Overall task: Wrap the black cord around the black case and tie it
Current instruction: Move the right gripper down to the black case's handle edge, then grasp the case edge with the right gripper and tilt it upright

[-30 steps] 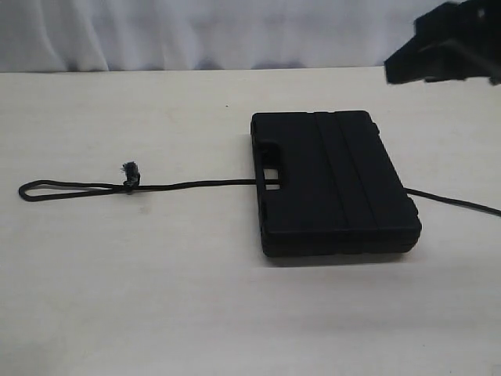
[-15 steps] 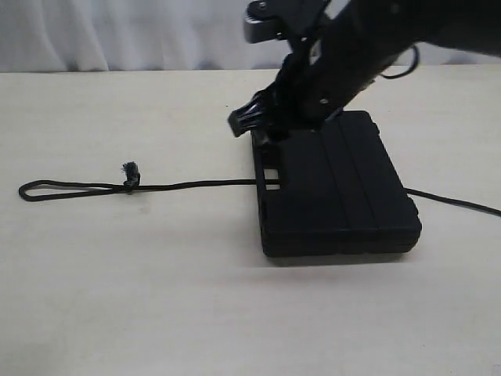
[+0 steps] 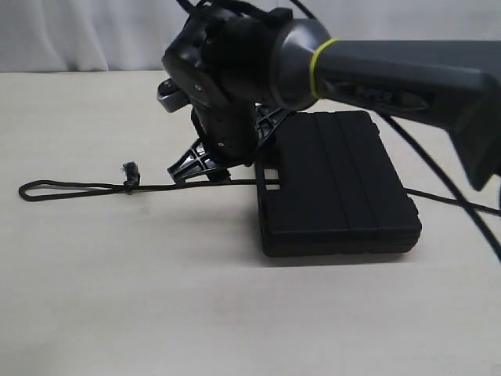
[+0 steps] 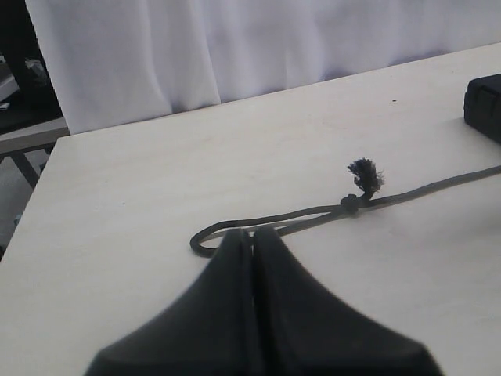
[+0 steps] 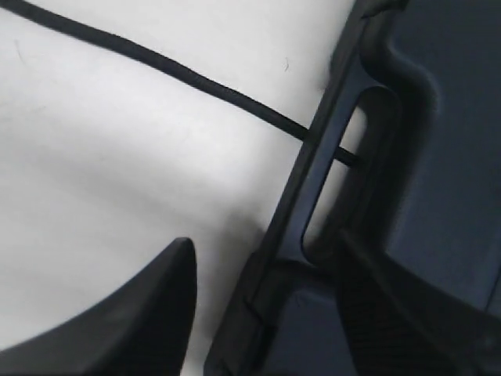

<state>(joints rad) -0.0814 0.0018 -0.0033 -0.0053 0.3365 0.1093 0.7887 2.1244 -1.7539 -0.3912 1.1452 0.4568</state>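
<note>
Low over the pale table (image 3: 94, 298), the right pincer (image 3: 213, 160) hangs at the handle side of the black case (image 3: 344, 188). Its arm extends in from the right of the exterior view. Its two fingers stand apart and straddle the case's handle edge. The right wrist view shows one finger (image 5: 149, 309) over bare table and the other as a dim shape over the lid. Whether either one touches the case cannot be told.

The black cord (image 3: 180, 186) lies flat on the table just beside the outer finger and runs into the handle cut-out (image 5: 352, 157). It comes out from under the case on the side away from the pincer and leaves the picture. In the other direction, well away from the pincer, it reaches a frayed knot (image 3: 129, 174) and ends in a narrow loop (image 3: 31, 190).

The left pincer (image 4: 252, 235) has its fingers pressed together and grips nothing. The loop end shows just past its tips.

Wide table surface lies in front of the case and around the loop. The far table edge meets a white curtain (image 3: 94, 31).
</note>
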